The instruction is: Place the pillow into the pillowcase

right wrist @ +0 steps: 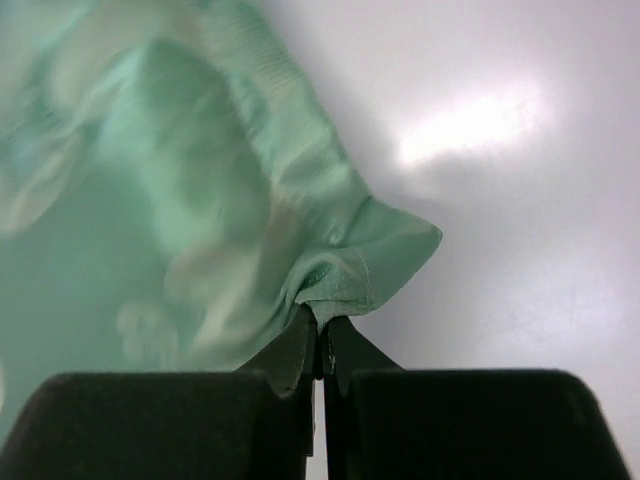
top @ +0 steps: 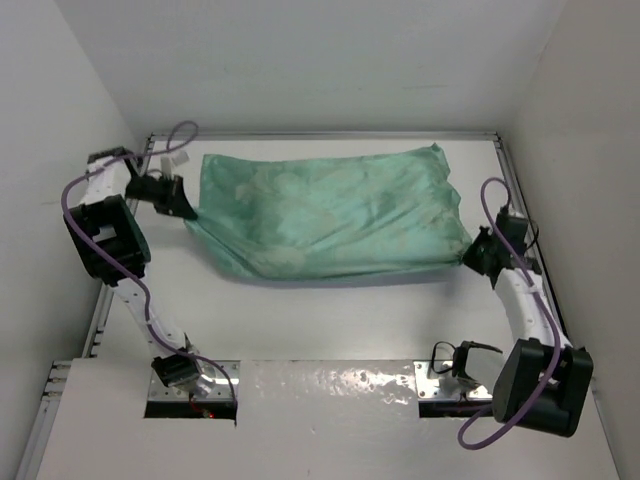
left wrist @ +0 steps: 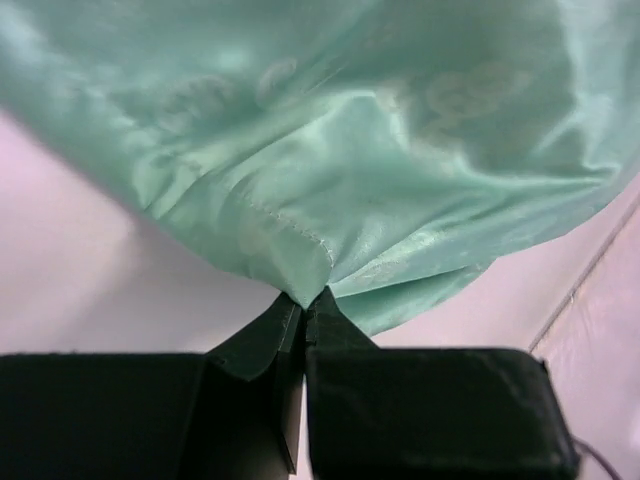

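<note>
The pillowcase lies across the far half of the counter, sea-green shiny face up with a faint pattern. Its long axis runs left to right, roughly parallel to the far edge. One short end points at the far-left corner region, the other at the right edge. It bulges full and rounded along its length; what fills it is hidden by the fabric.

The left end effector is clenched on the case's near-left corner. In the left wrist view the fingertips pinch a stitched seam, and the cloth fans out taut from them. The right end effector is clenched on the near-right corner, where the right wrist view shows a folded hem caught between the tips.

The counter is plain white and smooth, with soft glare. White walls close it in at the far side, left and right. A shiny metal strip runs along the near edge between the arm bases.
</note>
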{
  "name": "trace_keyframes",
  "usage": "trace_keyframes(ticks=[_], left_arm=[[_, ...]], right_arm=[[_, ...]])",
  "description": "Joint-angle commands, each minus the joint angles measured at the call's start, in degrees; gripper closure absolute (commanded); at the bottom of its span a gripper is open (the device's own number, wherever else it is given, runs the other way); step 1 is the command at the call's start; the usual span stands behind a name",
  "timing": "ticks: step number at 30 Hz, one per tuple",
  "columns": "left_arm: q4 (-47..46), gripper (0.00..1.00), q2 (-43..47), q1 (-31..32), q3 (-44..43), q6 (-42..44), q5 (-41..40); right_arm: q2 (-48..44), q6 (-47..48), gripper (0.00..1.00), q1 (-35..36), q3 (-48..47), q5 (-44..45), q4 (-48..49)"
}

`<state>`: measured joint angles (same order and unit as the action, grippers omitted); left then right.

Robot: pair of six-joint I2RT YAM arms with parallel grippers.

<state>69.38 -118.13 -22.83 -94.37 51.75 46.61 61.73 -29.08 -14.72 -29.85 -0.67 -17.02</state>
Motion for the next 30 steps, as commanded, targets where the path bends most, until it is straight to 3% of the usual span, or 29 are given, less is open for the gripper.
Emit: trace_keyframes(ticks=[1, 2, 6, 11, 15, 21, 23, 27, 30], left_arm=[[6.0, 1.00, -0.7, -1.2, -16.2, -5.8, 3.7], [6.1, 1.00, -0.8, -1.2, -21.9, -7.8, 1.2], [6.1, 1.00, 1.3, -1.1, -28.2, -10.9, -7.0], [6.1, 1.00, 6.8, -1.2, -18.4, -8.3, -21.3], [6.2, 1.00, 12.4, -1.2, -12.1, -5.8, -26.6], [6.2, 1.00, 11.3, -1.2, -6.9, -4.7, -37.4], [6.2, 1.00, 9.4, -1.1, -8.1, -4.7, -39.6], [6.2, 1.00, 8.3, 0.2, -19.4, -5.7, -41.0], [6.1, 1.00, 9.5, 1.6, -16.8, -5.4, -44.1]], right_arm=[[0.1, 3.5, 1.00, -0.2, -13.5, -1.2, 0.3], [0.2, 3.2, 1.00, -0.2, -18.4, -2.0, -0.6], [2.8, 4.0, 1.00, -0.3, -27.4, -9.0, -6.5], [-0.2, 3.8, 1.00, -0.2, -19.3, -13.1, -11.1], [-4.3, 3.0, 1.00, -0.2, -14.3, -13.4, -12.9], [-7.0, 4.4, 1.00, -0.2, -10.0, -11.4, -20.1], [-7.0, 4.4, 1.00, -0.2, -10.8, -10.1, -20.3], [-1.6, 4.6, 1.00, -0.2, -22.4, -10.1, -24.2], [-1.3, 5.3, 1.00, -0.2, -22.6, -9.5, -27.1]])
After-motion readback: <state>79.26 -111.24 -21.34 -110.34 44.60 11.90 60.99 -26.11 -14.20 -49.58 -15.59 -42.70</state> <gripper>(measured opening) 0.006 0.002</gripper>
